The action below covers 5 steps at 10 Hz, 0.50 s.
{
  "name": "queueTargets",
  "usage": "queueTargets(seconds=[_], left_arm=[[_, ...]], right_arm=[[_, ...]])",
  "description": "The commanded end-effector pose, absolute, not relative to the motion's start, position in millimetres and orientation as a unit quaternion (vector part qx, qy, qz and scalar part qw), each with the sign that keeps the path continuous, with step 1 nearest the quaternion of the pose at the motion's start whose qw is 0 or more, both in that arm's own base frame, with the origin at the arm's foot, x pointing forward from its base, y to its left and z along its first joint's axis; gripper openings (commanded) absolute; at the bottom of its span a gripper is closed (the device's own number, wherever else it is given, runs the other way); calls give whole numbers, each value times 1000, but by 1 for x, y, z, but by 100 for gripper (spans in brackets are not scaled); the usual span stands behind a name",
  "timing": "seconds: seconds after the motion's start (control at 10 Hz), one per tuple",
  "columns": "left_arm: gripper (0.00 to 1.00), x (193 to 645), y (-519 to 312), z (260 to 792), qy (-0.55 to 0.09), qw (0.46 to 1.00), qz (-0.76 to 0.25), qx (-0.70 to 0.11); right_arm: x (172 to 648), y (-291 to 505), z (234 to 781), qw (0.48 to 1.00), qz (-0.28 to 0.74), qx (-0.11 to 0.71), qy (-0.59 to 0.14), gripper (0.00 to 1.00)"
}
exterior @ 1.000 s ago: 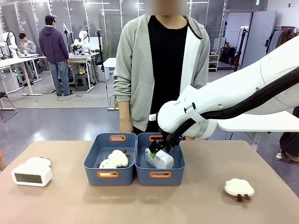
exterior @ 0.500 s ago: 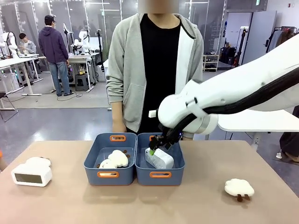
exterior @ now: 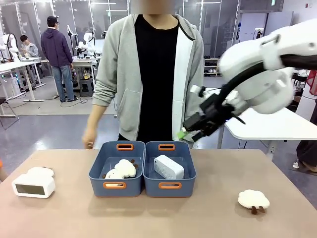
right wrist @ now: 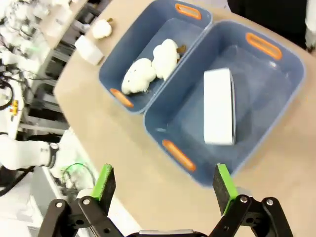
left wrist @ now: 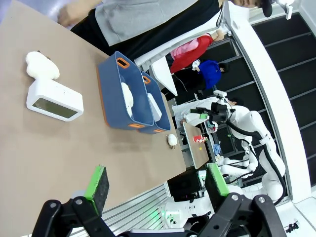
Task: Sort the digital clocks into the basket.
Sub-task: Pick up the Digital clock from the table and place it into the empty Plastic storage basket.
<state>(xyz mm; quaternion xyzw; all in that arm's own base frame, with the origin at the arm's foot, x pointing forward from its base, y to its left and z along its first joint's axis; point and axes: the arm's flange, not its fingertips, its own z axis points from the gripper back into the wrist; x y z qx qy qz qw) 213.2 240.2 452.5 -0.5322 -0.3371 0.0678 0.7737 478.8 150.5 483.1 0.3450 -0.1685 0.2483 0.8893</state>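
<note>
right claw (exterior: pixel 190 133): wide open, empty, above basket (exterior: pixel 153 185) with 1 digital clock (exterior: pixel 169 167) | left claw (left wrist: pixel 157 181): wide open, empty

Front view across table (exterior: pixel 74 218) toward person (exterior: pixel 148 74); wrist views from above, same bins (exterior: pixel 188 184).

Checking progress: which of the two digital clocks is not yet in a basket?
The clock out on the left, beside a sheep plush; the other clock lies inside the right-hand blue basket.
</note>
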Motion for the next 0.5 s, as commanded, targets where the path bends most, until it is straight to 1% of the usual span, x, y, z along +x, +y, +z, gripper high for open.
queueTargets(seconds=[0.0, 0.2, 0.4], left_arm=[[100, 214, 242, 454, -348, 765, 59, -538], [100, 214, 242, 454, -348, 765, 59, -538], [100, 214, 242, 454, -348, 765, 59, -538]], right_arm=[[468, 92, 463, 874, 190, 421, -152, 100], [436, 10, 446, 829, 115, 515, -181, 100], [385, -58, 434, 792, 72, 564, -225, 100]])
